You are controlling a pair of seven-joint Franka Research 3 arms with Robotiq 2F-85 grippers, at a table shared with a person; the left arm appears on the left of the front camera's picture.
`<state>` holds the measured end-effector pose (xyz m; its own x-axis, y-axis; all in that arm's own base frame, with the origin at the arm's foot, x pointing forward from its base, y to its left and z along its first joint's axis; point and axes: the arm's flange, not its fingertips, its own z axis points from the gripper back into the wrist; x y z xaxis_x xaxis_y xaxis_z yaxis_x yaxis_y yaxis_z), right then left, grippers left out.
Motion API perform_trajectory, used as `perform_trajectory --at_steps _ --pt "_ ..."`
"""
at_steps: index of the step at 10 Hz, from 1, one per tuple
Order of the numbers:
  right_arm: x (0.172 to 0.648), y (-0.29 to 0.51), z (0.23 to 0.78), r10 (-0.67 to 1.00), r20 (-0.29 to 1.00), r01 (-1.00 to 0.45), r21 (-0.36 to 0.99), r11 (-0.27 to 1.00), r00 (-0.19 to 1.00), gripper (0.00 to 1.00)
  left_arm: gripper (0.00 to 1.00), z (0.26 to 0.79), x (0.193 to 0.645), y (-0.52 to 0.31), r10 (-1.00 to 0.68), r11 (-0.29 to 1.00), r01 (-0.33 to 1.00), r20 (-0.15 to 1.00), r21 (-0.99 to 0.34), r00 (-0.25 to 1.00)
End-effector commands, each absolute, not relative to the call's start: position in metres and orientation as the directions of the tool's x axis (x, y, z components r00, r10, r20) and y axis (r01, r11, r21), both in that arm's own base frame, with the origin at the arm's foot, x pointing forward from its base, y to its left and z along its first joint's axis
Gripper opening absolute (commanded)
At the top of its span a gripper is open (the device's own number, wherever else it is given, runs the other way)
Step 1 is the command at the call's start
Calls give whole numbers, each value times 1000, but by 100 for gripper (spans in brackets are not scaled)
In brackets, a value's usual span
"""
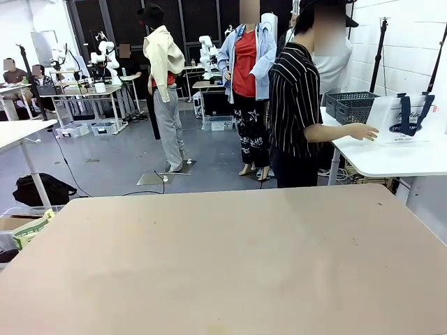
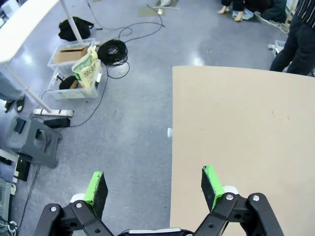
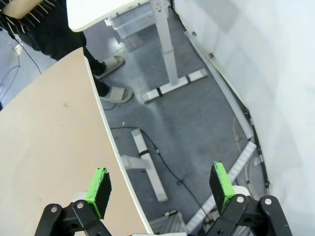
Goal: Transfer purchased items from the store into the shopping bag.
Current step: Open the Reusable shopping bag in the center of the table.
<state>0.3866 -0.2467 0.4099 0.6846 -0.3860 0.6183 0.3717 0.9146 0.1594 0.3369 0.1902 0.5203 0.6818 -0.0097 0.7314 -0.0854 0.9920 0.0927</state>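
Note:
The store, a dark grey perforated basket (image 1: 349, 105), stands on a white side table (image 1: 391, 159) at the far right. Beside it stands the shopping bag (image 1: 407, 120), whitish with navy handles. A person in a striped shirt reaches a hand (image 1: 363, 131) over that table to the bag. The purchased items are out of view. My left gripper (image 2: 153, 181) is open and holds nothing, hovering over the left edge of the brown table (image 2: 236, 142) and the floor. Just as open and bare, my right gripper (image 3: 160, 182) hangs over the table's right edge (image 3: 54, 142).
The brown table (image 1: 230, 265) spreads bare across the front view. Clear bins (image 2: 74, 69) and coiled cables (image 2: 112, 51) lie on the floor to its left. To its right are the side table's leg (image 3: 165, 44), the person's sandalled feet (image 3: 114, 93) and a white wall (image 3: 275, 73).

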Motion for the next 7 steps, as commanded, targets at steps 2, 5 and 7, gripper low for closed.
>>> perform_trajectory --at_steps 2,5,7 --pt "385 -245 413 -371 618 363 145 920 693 100 100 519 337 191 1 991 -100 727 92 686" --pt "385 -245 413 -371 618 363 145 920 693 100 100 519 337 191 1 991 -100 727 92 686" --pt "385 -245 413 -371 618 363 145 920 693 100 100 519 337 191 1 991 -100 727 92 686"
